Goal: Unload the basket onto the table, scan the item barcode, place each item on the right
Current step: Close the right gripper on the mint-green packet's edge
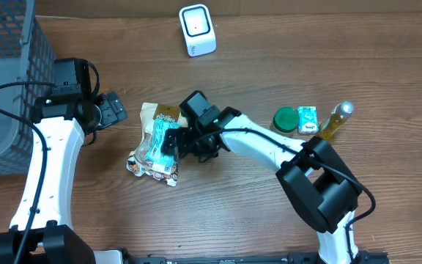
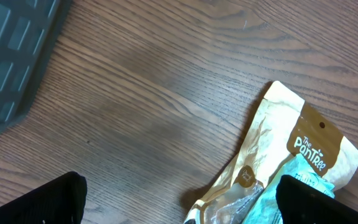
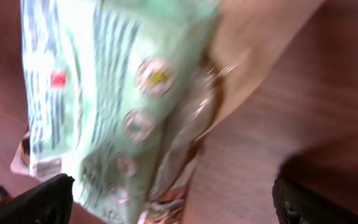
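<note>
Nearest, right gripper (image 1: 173, 141), fingers spread wide over a teal packet (image 1: 156, 139) lying on a tan pouch (image 1: 152, 114); contact impossible to tell. Just left, left gripper (image 1: 121, 111), equally spread, holding nothing. Off right, green jar (image 1: 285, 119) and bottle (image 1: 335, 121). Farthest, white scanner (image 1: 197, 29), well apart from the packet.

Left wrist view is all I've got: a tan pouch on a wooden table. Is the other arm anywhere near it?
Observer: Yes, the right tool is over the pouch, jaws open.
Operator: What would read the barcode?
Observer: A small white scanner stands near the far edge of the table.
Operator: Anything else lying about?
Observer: A round green container, a small green packet and a bottle sit together to the robot's right.
</note>
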